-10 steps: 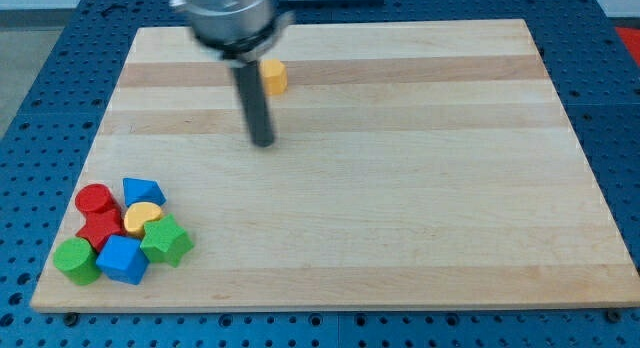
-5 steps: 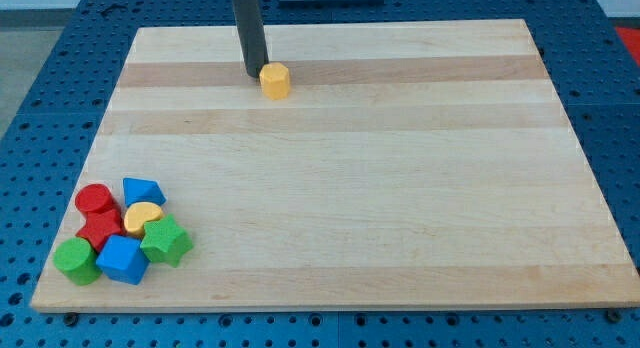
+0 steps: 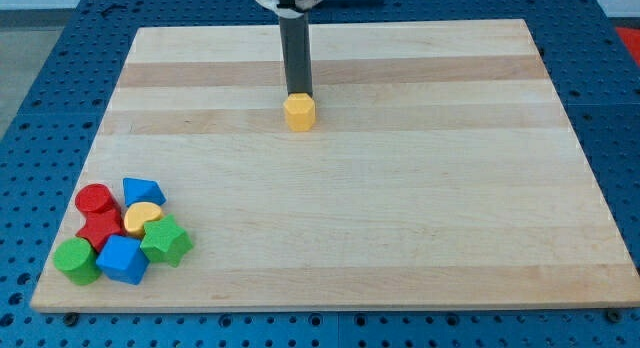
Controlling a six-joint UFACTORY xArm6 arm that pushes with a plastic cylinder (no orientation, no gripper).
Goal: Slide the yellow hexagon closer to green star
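Green star (image 3: 166,240) sits low at the view's left, packed against other blocks, well apart from my tip (image 3: 298,94). Nearer it, the yellow hexagon (image 3: 299,112) touches my tip's lower side, having slid down and rightward, so barely closer. No claw exists; the rod's top is cropped.
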